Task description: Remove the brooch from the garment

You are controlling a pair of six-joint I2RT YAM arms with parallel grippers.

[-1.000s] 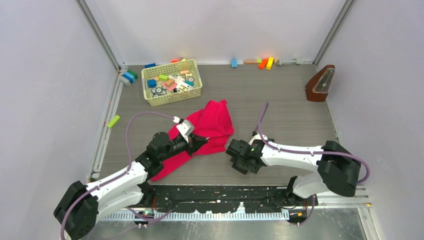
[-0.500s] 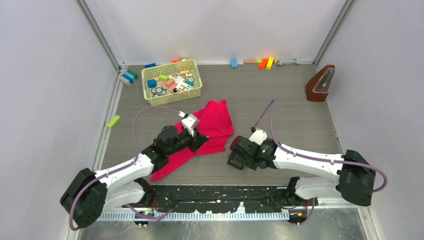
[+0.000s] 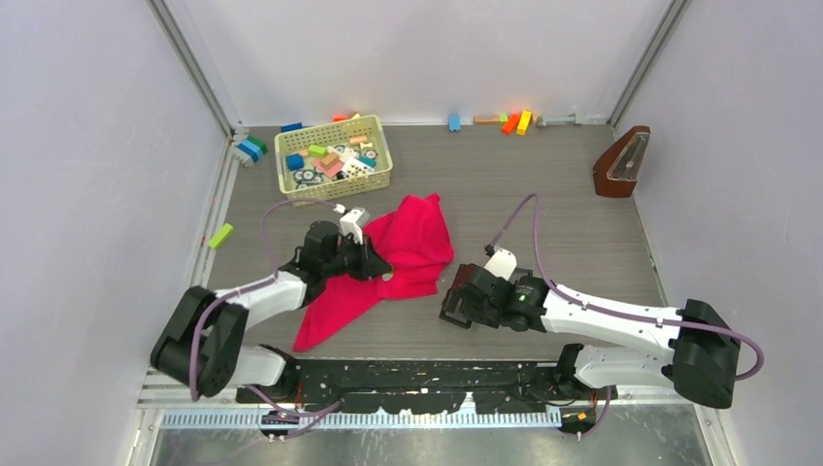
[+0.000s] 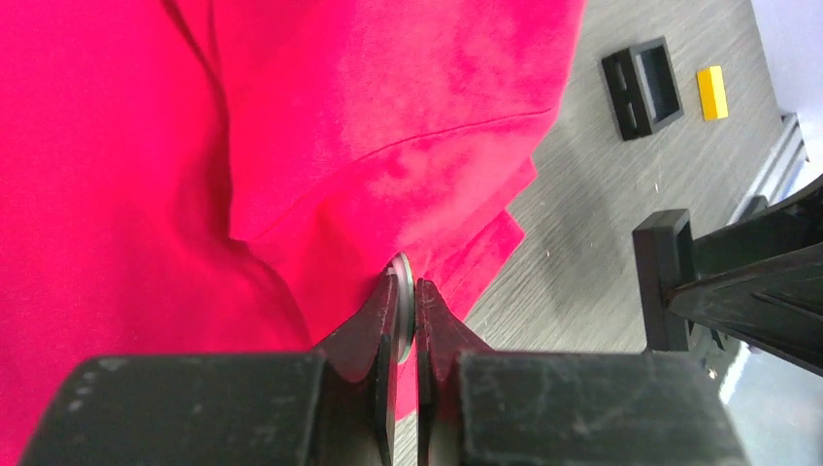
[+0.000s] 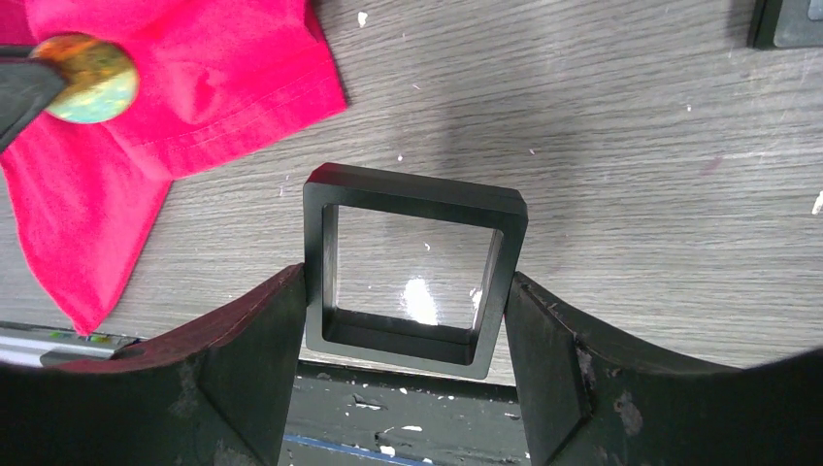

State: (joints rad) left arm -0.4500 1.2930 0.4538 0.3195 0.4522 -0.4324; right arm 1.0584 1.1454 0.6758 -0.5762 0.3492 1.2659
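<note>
No readable text, labels, brands or numbers anywhere (no view shows any lettering)

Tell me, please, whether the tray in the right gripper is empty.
Empty: the tray clamped in the right gripper shows only a bare, glossy floor.

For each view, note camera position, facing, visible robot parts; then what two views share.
Top external: above and behind, looking down at the table; left arm, right arm show.
Left wrist: faces the garment; left fingers pinch the brooch.
Right wrist: faces the table; right fingers clamp a black tray.
Wrist views share the brooch.
</note>
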